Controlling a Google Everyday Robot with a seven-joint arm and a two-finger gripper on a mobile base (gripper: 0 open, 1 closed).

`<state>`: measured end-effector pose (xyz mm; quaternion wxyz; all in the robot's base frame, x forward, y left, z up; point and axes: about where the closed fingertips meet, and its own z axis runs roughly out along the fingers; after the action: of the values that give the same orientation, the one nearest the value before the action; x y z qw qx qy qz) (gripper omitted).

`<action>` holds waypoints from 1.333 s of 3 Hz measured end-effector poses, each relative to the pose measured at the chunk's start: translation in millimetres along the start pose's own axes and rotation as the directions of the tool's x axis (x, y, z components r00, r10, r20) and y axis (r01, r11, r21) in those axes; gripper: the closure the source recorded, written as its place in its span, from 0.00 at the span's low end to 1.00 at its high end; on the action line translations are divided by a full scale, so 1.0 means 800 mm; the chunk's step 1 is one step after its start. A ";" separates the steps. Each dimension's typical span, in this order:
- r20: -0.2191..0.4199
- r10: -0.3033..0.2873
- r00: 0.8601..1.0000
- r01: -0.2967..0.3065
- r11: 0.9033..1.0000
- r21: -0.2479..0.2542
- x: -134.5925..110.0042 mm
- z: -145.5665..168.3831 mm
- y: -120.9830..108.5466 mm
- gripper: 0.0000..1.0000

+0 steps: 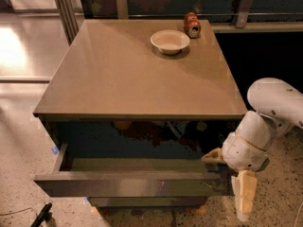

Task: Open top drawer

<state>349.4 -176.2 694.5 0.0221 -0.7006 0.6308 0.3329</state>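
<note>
The top drawer [132, 183] is pulled out from under the tabletop. Its dark glossy front panel faces me and its shallow grey-brown interior [137, 164] shows behind it, with a few objects visible at the back inside. My gripper [229, 176] is at the right end of the drawer's front panel, touching it, on the end of the white arm [274, 103] that reaches in from the right. The two lower drawers are mostly hidden beneath the open one; only a dark strip [147, 201] shows.
A tan tabletop [118, 74] covers the cabinet. A white bowl [170, 41] and a red can on its side [191, 24] sit at its far edge. A metal post [64, 8] stands at the back left. A dark object [41, 215] lies on the speckled floor at front left.
</note>
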 end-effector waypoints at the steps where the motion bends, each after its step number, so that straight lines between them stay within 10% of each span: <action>1: 0.014 -0.001 1.000 0.001 1.000 -0.015 0.005 0.008 0.000 0.00; 4: 0.029 -0.001 1.000 0.004 0.992 -0.124 0.045 0.036 0.044 0.00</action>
<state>304.9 -201.7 668.1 -0.0119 -0.6966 0.6076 0.3814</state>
